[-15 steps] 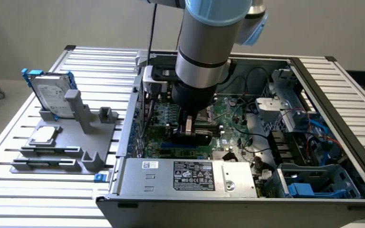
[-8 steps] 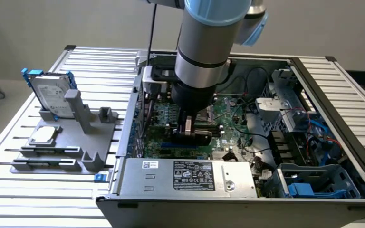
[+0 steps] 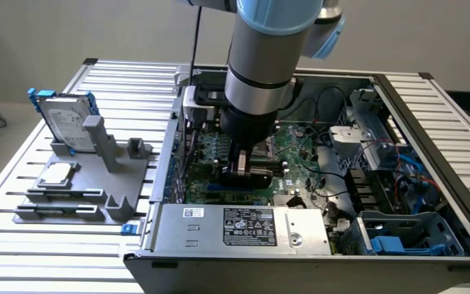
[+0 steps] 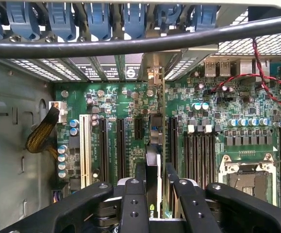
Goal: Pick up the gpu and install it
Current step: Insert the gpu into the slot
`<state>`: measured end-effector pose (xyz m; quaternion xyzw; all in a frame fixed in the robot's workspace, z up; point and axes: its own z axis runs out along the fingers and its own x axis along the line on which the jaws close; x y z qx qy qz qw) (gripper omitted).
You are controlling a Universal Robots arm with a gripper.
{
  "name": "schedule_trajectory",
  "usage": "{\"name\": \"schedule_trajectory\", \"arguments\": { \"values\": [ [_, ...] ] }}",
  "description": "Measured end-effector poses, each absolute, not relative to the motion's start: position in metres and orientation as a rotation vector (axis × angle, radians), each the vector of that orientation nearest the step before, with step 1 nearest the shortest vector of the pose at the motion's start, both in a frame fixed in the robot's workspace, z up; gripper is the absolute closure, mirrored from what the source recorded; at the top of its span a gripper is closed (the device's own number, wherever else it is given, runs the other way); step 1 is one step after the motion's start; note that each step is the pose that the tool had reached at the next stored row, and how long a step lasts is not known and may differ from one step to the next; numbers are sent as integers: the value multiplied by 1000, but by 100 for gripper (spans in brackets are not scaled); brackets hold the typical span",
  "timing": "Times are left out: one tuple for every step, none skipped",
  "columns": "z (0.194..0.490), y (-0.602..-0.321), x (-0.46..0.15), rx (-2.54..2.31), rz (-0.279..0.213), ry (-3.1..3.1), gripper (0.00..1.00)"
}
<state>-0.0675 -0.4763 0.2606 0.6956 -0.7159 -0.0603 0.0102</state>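
Observation:
My gripper (image 4: 155,191) is shut on the gpu (image 4: 153,145), which I see edge-on as a thin black and green card standing upright between the fingers (image 4: 134,194). Its silver end bracket (image 4: 153,75) meets the case's rear slot openings. The card runs along a black expansion slot on the green motherboard (image 4: 218,97); I cannot tell whether it is seated in it. In the exterior view the arm reaches down into the open computer case (image 3: 431,122), with the gripper (image 3: 247,168) low over the board, hiding the card.
Long black memory slots (image 4: 198,150) and the CPU socket (image 4: 247,177) lie beside the card. A white slot (image 4: 87,150) sits on the other side. A silver hard drive with blue frame (image 3: 65,119) stands on a grey fixture (image 3: 96,190) outside the case. The power supply (image 3: 243,226) fills only the front left part of the case in the exterior view.

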Motion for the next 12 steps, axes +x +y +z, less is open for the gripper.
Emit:
{"name": "schedule_trajectory", "arguments": {
  "values": [
    [260, -476, -68, 2171, -188, -2234, 74],
    [260, -476, -68, 2171, -187, -2234, 74],
    [259, -476, -68, 2171, -187, -2234, 74],
    [259, -476, -68, 2170, -187, -2234, 74],
    [259, -476, -68, 2170, -186, -2234, 74],
    [259, -476, -68, 2170, -186, -2233, 74],
    [258, -476, -68, 2169, -185, -2233, 74],
    [258, -476, -68, 2169, -184, -2233, 74],
    [258, -476, -68, 2169, -184, -2233, 74],
    [257, -476, -68, 2168, -182, -2232, 74],
    [257, -476, -68, 2168, -181, -2232, 74],
    [257, -476, -68, 2167, -179, -2231, 74]
  ]
}}
